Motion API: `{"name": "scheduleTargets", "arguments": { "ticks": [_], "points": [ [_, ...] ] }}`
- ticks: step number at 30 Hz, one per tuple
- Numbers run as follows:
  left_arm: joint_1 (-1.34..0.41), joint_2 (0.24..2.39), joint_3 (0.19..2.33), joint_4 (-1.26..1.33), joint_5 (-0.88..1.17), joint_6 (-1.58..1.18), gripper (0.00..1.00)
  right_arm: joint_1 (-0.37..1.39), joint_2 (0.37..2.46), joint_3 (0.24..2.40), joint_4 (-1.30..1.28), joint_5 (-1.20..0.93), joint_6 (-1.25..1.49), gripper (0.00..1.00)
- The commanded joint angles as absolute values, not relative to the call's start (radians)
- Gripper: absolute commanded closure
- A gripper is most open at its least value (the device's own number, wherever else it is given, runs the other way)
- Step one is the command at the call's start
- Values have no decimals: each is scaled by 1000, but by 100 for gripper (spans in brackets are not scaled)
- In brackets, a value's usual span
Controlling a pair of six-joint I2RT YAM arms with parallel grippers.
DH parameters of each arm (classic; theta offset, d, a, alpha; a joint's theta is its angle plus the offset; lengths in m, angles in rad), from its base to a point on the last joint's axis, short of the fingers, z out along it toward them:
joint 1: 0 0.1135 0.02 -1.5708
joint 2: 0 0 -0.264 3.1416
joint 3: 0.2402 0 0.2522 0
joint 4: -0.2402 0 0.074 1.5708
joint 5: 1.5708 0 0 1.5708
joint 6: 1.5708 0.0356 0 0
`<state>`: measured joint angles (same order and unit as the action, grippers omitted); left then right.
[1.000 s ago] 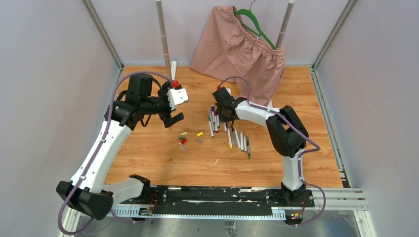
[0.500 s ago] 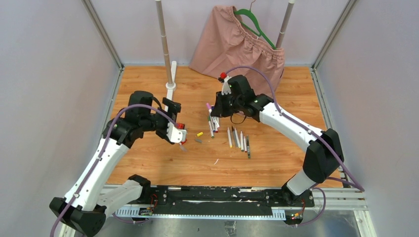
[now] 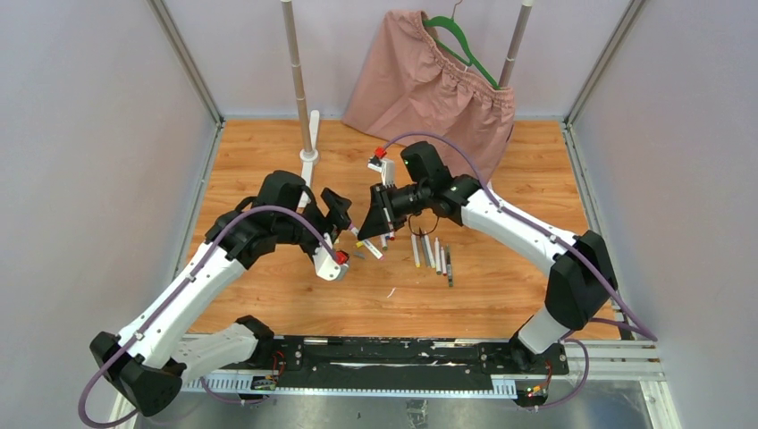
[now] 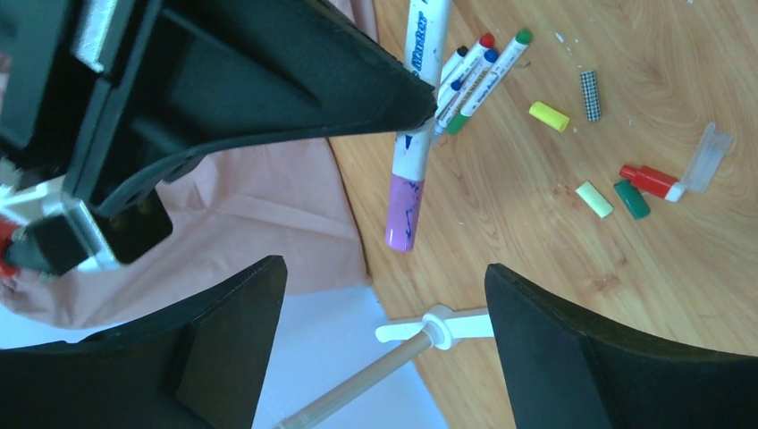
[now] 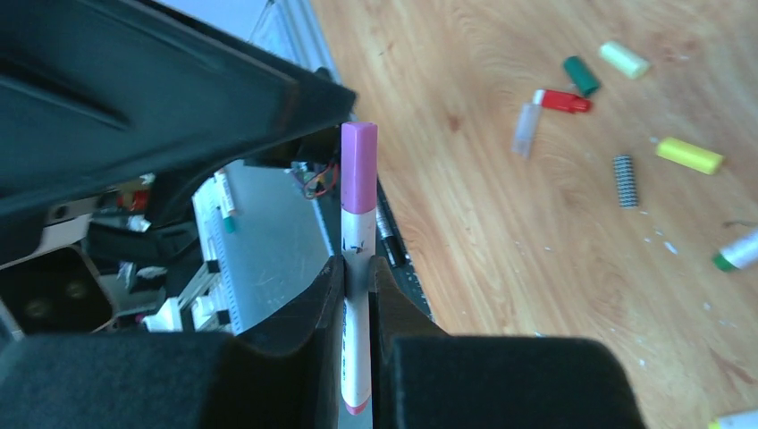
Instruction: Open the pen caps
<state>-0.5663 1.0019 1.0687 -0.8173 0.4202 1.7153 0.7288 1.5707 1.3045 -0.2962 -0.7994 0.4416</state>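
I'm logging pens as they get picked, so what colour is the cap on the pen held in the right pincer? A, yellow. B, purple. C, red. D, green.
B: the pen clamped in the right pincer carries a purple cap at its free end, shown in both wrist views.

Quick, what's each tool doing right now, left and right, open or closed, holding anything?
Left tool: open, holding nothing.
Right tool: closed on a purple-capped pen.
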Motion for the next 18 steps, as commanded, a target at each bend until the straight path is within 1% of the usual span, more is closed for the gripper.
{"name": "scheduleTargets", "arguments": {
  "ticks": [1, 3, 7, 16, 17, 18],
  "points": [
    [-584, 1021, 1049, -816, 375, 1772, 16, 750, 1602, 1356, -273, -940, 468, 100],
    [-586, 1025, 1044, -816, 363, 1777, 20, 751, 1606, 1363, -271, -953, 472, 100],
    [-596, 1027, 1028, -816, 348, 1782, 35, 752, 1611, 1377, -252, -964, 491, 100],
    [-624, 1058, 1068, -816, 333, 1695, 75, 754, 1641, 1383, -211, -963, 532, 100],
    [-633, 1058, 1069, -815, 332, 1683, 80, 757, 1643, 1382, -204, -961, 538, 100],
    [-637, 1057, 1070, -815, 331, 1674, 87, 757, 1646, 1381, -202, -954, 542, 100]
  ]
}}
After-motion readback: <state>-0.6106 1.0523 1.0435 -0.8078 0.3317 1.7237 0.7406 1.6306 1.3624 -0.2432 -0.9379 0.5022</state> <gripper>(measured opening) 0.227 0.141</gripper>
